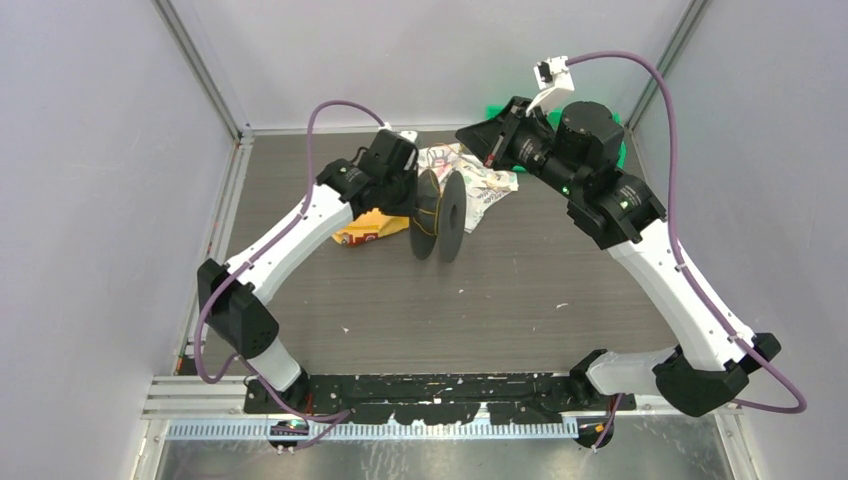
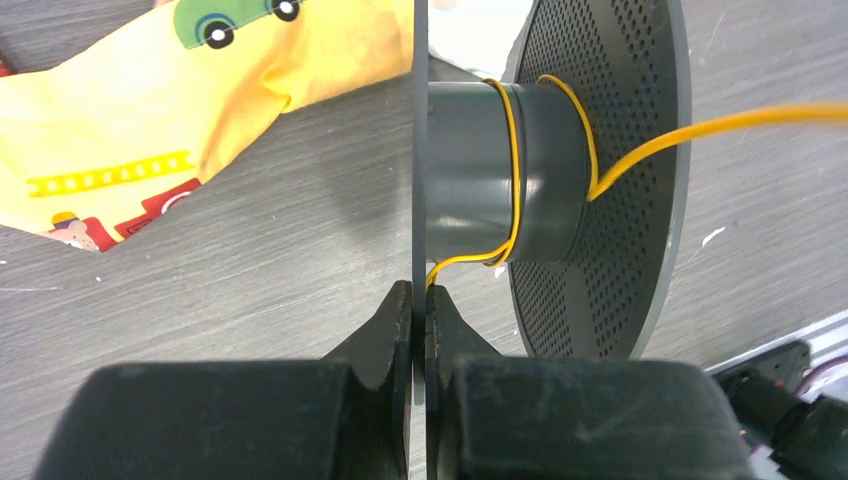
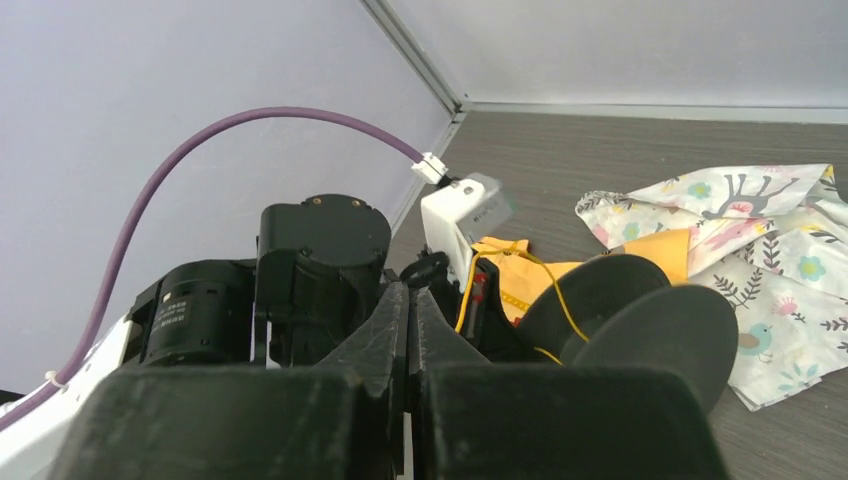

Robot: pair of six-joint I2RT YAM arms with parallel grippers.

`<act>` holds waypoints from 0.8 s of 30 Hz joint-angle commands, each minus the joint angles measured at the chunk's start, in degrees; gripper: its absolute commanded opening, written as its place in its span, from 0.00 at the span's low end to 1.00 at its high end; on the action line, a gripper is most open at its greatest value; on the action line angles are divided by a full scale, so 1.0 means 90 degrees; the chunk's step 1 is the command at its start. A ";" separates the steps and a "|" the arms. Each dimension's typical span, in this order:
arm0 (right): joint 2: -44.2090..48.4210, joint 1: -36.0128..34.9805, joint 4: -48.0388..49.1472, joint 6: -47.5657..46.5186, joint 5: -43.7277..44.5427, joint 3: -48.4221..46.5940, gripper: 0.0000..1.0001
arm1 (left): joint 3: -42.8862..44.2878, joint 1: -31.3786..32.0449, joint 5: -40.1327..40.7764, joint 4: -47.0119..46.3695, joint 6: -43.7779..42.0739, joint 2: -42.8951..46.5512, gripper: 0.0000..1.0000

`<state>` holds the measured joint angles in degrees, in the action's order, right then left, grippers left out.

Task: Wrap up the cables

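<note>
We see the left gripper (image 2: 418,300) pinched shut on the thin near flange of the black perforated plastic spool (image 2: 610,200), its fingers (image 2: 392,325) clamping the disc's edge from either side. The spool stands directly ahead of that gripper with its discs on edge over the dark grey wood-grain table (image 1: 500,310). We cannot tell whether its rims touch the surface.

The thin yellow-orange cable (image 2: 515,170) sits on the spool's grey core just beyond the fingertips. We count a couple of loose turns around the core. One strand dips down towards the fingertips beside the clamped flange. Another leaves the core to the gripper's right and runs out of the left wrist view. To the gripper's left, beyond the flange, a yellow printed cloth (image 2: 150,120) lies on the table.

The right gripper (image 3: 410,295) has its fingers pressed together, and we cannot tell whether any strand is caught between them. The spool is ahead of it and to its right. A crumpled white cloth with an animal-and-flower print (image 3: 780,260) lies further right, past the spool.
</note>
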<state>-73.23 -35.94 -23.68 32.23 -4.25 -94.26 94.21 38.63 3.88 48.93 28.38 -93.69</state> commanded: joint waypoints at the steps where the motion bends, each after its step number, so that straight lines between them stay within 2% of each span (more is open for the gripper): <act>1: 0.0263 -0.0033 0.0238 0.0034 0.0072 0.0040 0.01 | -0.0150 -0.0326 -0.0201 -0.0928 0.0579 0.0533 0.01; 9: 0.0211 -0.0367 0.0239 0.0143 -0.0180 0.0148 0.01 | -0.0125 -0.0423 0.0605 -0.0907 0.1130 0.0549 0.01; 14: 0.0135 -0.0841 0.0219 0.0188 -0.0264 0.0201 0.01 | -0.0081 -0.0481 0.1009 -0.0946 0.1413 0.0533 0.01; 24: -0.0005 -0.1843 0.0122 0.0268 -0.0246 0.0628 0.01 | -0.0107 -0.1019 0.0419 -0.1276 0.1919 0.0464 0.01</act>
<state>-72.71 -49.93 -23.70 33.58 -5.91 -89.97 92.38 31.27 8.93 44.75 42.15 -92.27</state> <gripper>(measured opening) 0.024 0.032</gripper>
